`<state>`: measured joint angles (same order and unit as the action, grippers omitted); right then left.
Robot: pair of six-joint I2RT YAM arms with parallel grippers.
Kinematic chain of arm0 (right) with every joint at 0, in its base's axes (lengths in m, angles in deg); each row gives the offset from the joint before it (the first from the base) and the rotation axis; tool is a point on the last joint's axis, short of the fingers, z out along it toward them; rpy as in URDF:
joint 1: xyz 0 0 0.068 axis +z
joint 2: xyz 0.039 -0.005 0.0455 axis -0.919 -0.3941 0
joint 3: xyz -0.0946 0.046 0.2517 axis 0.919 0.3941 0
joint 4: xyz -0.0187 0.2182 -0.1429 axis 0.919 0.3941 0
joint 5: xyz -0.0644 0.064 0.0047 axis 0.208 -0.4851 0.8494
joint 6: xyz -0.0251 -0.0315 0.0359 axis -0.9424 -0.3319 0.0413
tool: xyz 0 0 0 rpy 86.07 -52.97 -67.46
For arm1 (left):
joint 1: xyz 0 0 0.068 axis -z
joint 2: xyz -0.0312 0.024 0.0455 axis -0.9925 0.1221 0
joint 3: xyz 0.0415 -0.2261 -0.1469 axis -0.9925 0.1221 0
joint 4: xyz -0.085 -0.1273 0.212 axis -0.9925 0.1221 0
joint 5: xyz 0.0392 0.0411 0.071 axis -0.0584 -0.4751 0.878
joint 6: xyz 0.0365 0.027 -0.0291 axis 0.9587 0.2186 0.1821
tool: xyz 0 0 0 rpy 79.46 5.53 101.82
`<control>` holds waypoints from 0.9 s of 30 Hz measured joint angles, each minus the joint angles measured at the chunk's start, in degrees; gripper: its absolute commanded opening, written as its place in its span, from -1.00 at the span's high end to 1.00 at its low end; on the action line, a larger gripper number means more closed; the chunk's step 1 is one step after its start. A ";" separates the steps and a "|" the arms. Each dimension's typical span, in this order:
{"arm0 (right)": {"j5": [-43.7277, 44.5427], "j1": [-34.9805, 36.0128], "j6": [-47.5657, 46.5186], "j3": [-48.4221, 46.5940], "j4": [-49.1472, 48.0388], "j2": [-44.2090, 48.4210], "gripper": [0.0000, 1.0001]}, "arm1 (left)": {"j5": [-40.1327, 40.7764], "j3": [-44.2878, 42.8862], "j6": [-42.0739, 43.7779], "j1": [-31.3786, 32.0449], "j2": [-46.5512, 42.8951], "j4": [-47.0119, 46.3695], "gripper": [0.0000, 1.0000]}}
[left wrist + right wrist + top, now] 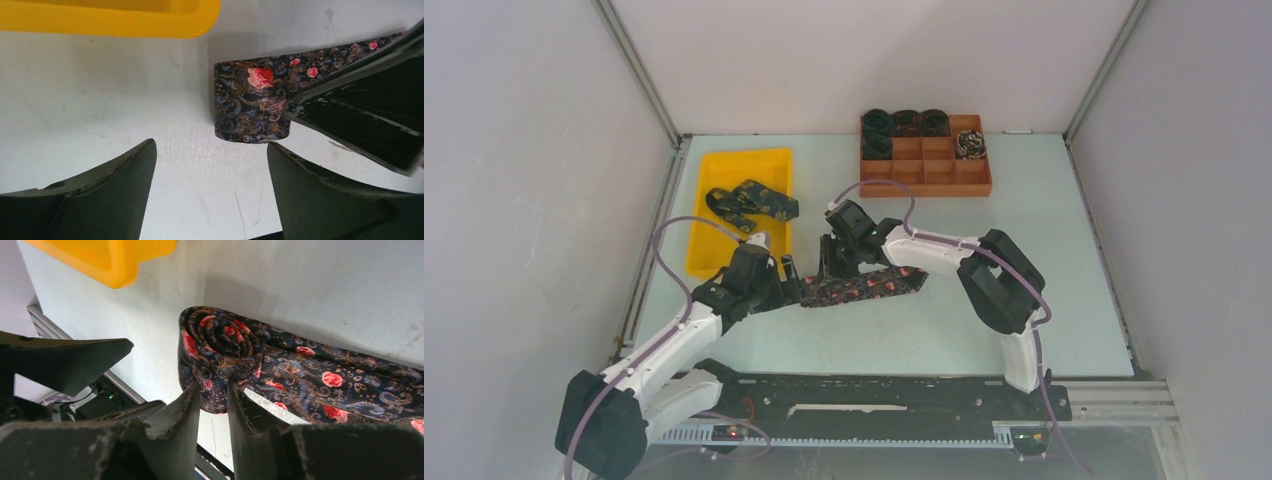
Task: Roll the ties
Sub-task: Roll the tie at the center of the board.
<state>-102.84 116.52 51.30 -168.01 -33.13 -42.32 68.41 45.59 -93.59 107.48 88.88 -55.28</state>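
1. The rose tie [864,288] lies on the table [966,320], between the two arms. One end is wound into a small coil [220,337]. The long tail lies flat.
2. The right pincer [214,386] is narrow, with its tips right at the coil's edge. I cannot tell if it pinches the cloth. If it does not, the coil could spring loose.
3. The left pincer [211,146] is wide and holds nothing. The coil sits just ahead of it. If it shuts off to one side, it could squash the coil or tip it over.
4. The two pincers are very close together. They could bump and knock the coil.
5. If the roll goes crooked, the tail may wind into a cone, too lumpy for the brown box [944,172].
6. The yellow tray [769,155] is near the left arm. A wide swing could hit it.
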 measured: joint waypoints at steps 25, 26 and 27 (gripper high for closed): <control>-0.81 -2.38 -1.55 1.29 1.33 -2.34 0.66 | -9.99 0.83 -0.22 -0.90 13.53 -14.73 -0.57; -0.90 -2.51 -1.55 1.55 1.09 -2.34 0.66 | -10.29 0.83 -0.28 -0.90 14.27 -15.34 -0.55; -0.94 -2.64 -1.55 1.77 0.90 -2.34 0.66 | -10.58 0.85 -0.48 -0.90 14.93 -15.98 -0.53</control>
<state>-103.78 113.88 49.75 -166.24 -32.23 -44.66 57.84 46.44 -94.07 106.58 103.81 -71.26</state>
